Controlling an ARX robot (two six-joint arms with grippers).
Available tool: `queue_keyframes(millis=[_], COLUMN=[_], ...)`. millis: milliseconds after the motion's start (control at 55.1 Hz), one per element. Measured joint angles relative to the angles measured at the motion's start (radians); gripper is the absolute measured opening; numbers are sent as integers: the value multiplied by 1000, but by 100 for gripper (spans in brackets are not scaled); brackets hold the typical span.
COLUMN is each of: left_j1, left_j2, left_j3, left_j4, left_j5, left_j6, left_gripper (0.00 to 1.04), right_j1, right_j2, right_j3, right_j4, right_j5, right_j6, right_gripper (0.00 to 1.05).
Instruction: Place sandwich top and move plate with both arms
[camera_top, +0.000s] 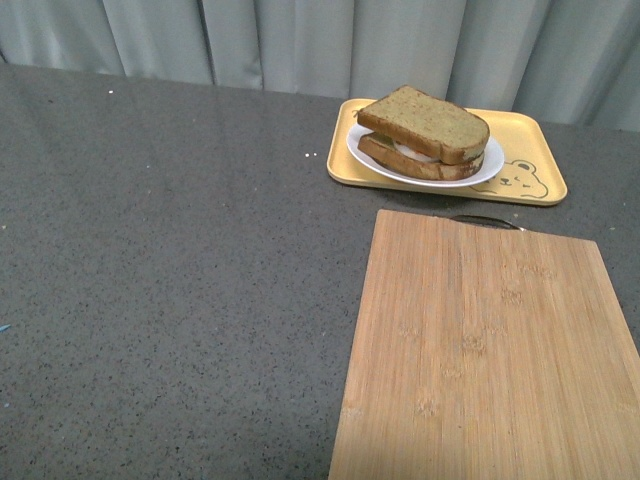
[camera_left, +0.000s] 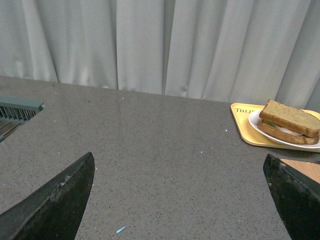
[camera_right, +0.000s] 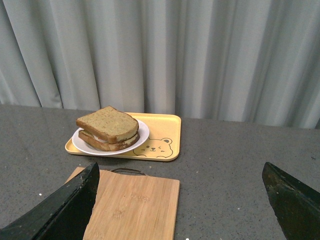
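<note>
The sandwich top, a thick brown bread slice, lies on the lower slice with white egg between them, on the white plate. The plate sits on the yellow bear tray at the far right of the table. The sandwich top also shows in the left wrist view and the right wrist view. Neither arm shows in the front view. My left gripper is open over bare table, well short of the tray. My right gripper is open, empty, above the cutting board's near part.
A bamboo cutting board with a metal handle lies in front of the tray at the near right. Grey curtains hang behind the dark speckled table. A grey rack stands at the table's far left. A small blue scrap lies on the table.
</note>
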Motion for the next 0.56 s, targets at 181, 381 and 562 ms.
queue_keyframes(millis=[181, 381, 562], left_j1=[0, 0, 0], left_j2=[0, 0, 0], left_j3=[0, 0, 0], left_j4=[0, 0, 0], left_j5=[0, 0, 0], left_j6=[0, 0, 0], left_gripper=[98, 98, 98], right_j1=[0, 0, 0], right_j2=[0, 0, 0], right_j3=[0, 0, 0], right_j4=[0, 0, 0], right_j5=[0, 0, 0], right_j6=[0, 0, 0], right_gripper=[95, 95, 95])
